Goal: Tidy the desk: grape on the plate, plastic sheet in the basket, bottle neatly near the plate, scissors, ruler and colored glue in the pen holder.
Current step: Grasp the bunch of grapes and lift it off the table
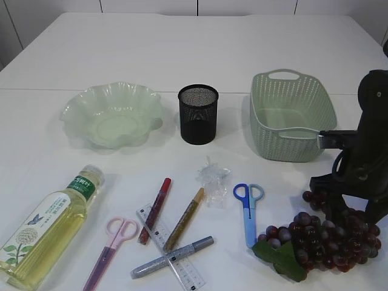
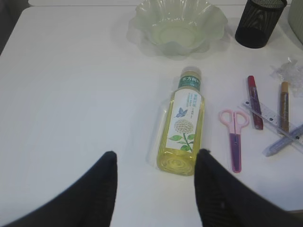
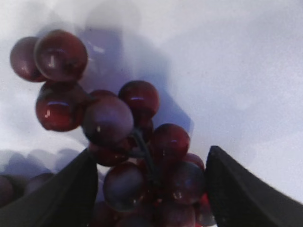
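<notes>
The right tool (image 3: pixel 147 189) is seen lowered over the grape (image 3: pixel 118 137) bunch, its two dark fingers (image 3: pixel 236 189) spread apart on either side of the berries; whether the berries are pressed cannot be told. In the exterior view the bunch (image 1: pixel 321 239) lies at the front right of the white surface (image 1: pixel 182 54), under the black arm. The left tool (image 2: pixel 154 189) is held open above the surface, with the bottle (image 2: pixel 182 130) lying on the table well beyond its fingers — no contact can be made out. The bottle lies on its side, cap toward the frilled green plate (image 2: pixel 177 23). Beside it lie pink scissors (image 2: pixel 234 137), three colored glue pens (image 1: pixel 154 209) and a clear ruler (image 1: pixel 170 245) (crossed by the pens), then blue scissors (image 1: pixel 248 209) and a crumpled plastic sheet (image 1: pixel 212 179). Farther back stand the black mesh pen holder (image 1: pixel 197 113) and the green basket (image 1: pixel 291 115).
</notes>
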`<action>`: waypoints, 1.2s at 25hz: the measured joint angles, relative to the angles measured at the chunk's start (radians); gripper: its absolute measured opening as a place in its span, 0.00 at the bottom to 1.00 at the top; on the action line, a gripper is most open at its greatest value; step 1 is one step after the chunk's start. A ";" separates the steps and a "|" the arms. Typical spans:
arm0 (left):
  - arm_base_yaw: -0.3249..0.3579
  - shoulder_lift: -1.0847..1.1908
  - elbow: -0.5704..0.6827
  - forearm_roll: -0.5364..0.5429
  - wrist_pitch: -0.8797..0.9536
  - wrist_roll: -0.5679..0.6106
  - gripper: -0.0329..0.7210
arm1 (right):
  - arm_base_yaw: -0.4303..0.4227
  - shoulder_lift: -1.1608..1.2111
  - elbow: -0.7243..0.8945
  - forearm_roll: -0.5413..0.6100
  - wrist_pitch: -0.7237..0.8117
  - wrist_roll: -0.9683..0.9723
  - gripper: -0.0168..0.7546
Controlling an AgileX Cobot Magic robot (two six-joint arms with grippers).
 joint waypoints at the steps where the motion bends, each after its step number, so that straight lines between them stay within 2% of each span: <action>1: 0.000 0.000 0.000 0.000 0.000 0.000 0.55 | 0.000 0.000 0.000 0.000 -0.002 0.000 0.73; 19: 0.000 0.000 0.000 -0.012 0.000 0.000 0.55 | 0.000 0.016 0.000 -0.005 -0.016 0.000 0.72; 30: 0.000 0.000 0.000 -0.067 -0.006 0.000 0.55 | 0.000 0.032 -0.002 -0.012 -0.017 0.000 0.50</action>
